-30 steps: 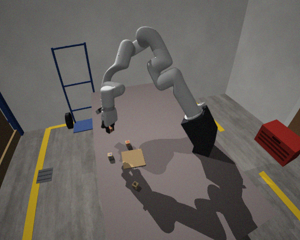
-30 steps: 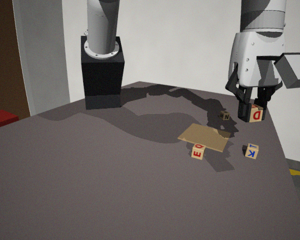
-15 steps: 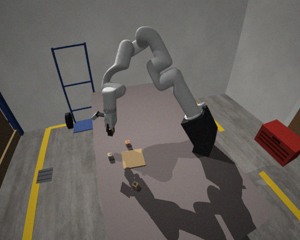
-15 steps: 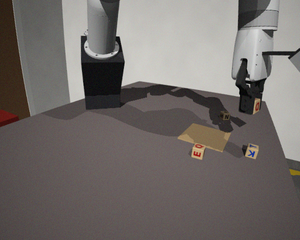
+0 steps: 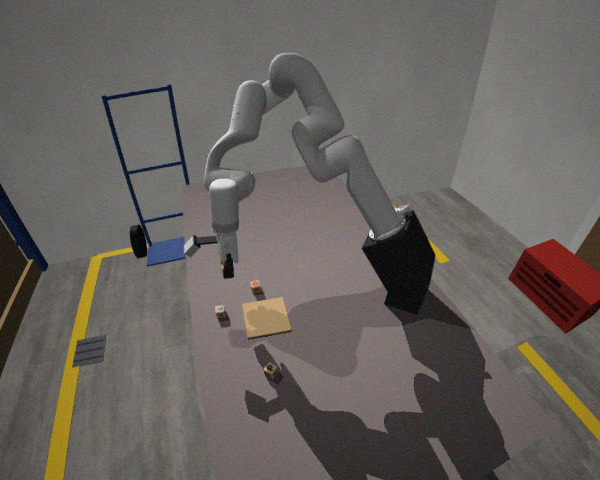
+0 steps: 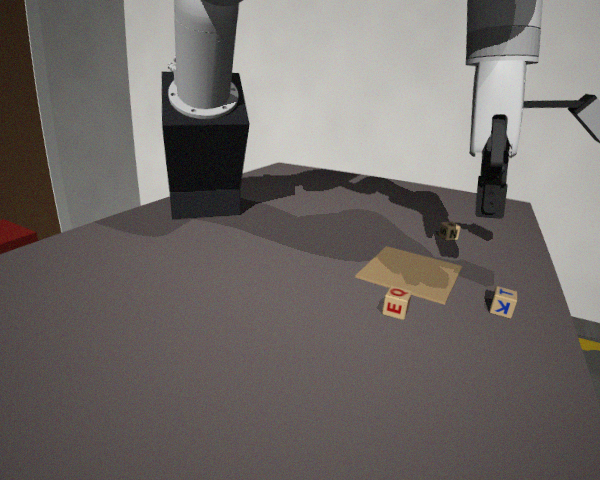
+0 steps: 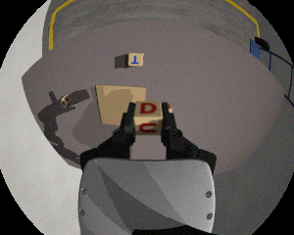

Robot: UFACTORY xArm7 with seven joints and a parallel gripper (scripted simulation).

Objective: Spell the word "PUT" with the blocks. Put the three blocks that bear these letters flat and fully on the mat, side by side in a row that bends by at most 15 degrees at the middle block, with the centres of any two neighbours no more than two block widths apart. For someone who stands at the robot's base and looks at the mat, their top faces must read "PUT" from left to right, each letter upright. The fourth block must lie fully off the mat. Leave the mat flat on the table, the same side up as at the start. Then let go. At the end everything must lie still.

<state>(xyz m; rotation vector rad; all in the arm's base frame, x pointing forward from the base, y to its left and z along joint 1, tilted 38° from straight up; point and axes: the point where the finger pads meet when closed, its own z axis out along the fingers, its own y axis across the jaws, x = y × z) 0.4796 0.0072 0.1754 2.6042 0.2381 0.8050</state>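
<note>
Blocks: one held aloft, three on the table

Block with a red D and U (image 7: 149,117), pale wood, sits clamped between the gripper (image 7: 149,125) fingers, which are part closed on its sides, raised above the table (image 6: 186,335). Below and ahead of the gripper lies the tan mat (image 7: 115,101), bare of blocks. Beyond the mat is a block with a blue T (image 7: 131,61); a shadowed block (image 7: 65,100) lies off the mat's left. In the exterior view a red E and Q block (image 6: 396,302) stands just off the mat's edge.

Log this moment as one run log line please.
end effector: shut on D block, aloft | mat: no blocks on it | three blocks on table
</note>
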